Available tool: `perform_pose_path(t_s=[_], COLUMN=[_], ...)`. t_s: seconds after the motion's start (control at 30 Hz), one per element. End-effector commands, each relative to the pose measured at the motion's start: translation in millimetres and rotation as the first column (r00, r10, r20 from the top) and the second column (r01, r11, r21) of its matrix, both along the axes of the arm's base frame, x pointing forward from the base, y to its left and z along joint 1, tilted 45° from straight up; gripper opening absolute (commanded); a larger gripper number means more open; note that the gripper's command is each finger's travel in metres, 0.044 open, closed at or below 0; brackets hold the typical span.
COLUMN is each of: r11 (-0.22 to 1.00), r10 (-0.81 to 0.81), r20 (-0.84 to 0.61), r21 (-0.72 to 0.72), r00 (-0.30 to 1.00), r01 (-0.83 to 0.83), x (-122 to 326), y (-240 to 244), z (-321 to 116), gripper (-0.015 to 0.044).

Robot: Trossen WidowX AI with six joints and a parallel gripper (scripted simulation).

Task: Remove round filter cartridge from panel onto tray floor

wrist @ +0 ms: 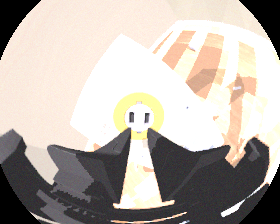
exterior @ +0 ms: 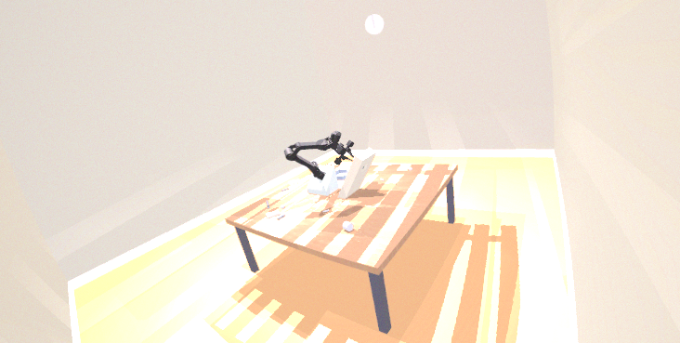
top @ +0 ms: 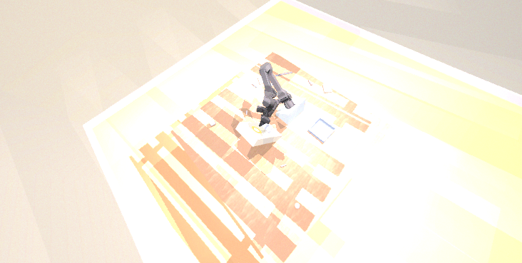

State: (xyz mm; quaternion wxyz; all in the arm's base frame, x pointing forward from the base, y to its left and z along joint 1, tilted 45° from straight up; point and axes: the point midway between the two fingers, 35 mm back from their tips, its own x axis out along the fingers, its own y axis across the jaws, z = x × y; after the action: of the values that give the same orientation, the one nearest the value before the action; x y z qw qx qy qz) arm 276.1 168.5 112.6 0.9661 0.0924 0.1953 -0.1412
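A wooden table (top: 252, 184) (exterior: 404, 207) bears the tilted pale service panel (top: 252, 133) (exterior: 358, 174) (wrist: 116, 70) and, well apart from it, the blue-rimmed tray (top: 314, 135). The dark arm (top: 265, 82) (exterior: 308, 144) reaches to the panel's face, its gripper (top: 261, 125) (exterior: 352, 158) (wrist: 139, 131) partly open, fingertips apart with nothing between them. Smallest, the round white cartridge (wrist: 139, 125) sits in the panel (two dark slots showing) inside a yellow ring (wrist: 119, 116), just beyond the fingertips in the wrist view; whether they touch it, I cannot tell.

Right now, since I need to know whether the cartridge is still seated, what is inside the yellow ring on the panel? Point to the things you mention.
Inside the yellow ring (top: 253, 129) (wrist: 119, 116) shows the cartridge's white round face (wrist: 139, 123) with two dark slots. Its body, deeper in the panel (top: 246, 132) (exterior: 355, 178) (wrist: 108, 70), is hidden.
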Motion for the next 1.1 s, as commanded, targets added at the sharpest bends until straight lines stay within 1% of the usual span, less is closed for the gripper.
perform_pose_path(t_s=[0.0,0.5,1.07], r11=[1.000,1.000,1.000], r10=[0.004,0.006,0.007], r20=[-0.005,0.004,0.005], r21=[-0.002,-0.005,-0.005], r00=[1.000,1.000,1.000], r01=[-0.004,-0.006,-0.007], x=[5.0,26.3,27.4], y=[-1.3,-9.0,-8.4], z=[-3.9,-11.5,-11.9], gripper=[0.0088,0.0088,0.0088])
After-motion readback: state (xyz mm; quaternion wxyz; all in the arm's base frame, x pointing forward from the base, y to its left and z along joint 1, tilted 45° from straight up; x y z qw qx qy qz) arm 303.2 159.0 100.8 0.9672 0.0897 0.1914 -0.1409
